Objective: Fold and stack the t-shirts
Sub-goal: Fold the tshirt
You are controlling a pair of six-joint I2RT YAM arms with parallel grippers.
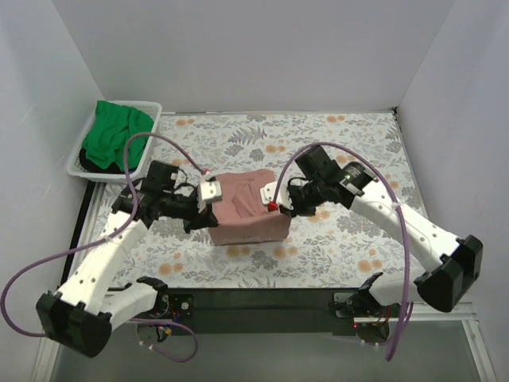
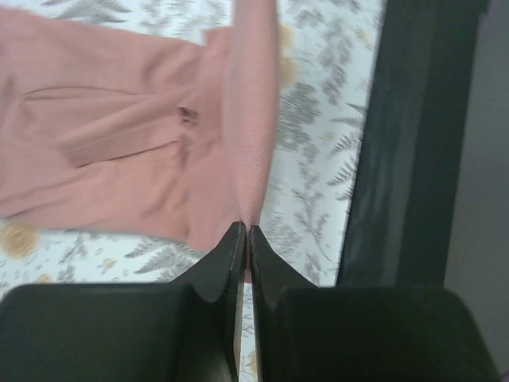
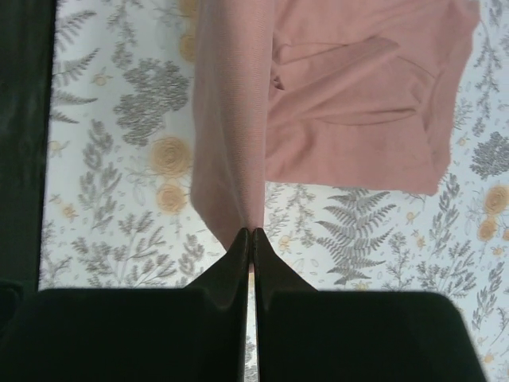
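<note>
With L fingers (image 2: 225, 267) & R fingers (image 3: 235, 269) each pinched shut on pink t-shirt (image 1: 248, 211) edge, you should move both evenly, w/o sag.

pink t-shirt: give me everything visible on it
The pink t-shirt is dusty salmon in a soft, fine-knit cloth. It is partly folded into a rough rectangle in the middle of the floral cloth, with loose folds and a sleeve edge showing on top. The left hand and right hand are each shut on a pinched edge, on opposite sides. A taut ridge of fabric runs from each pinch, and the rest lies on the floral cloth.
</note>
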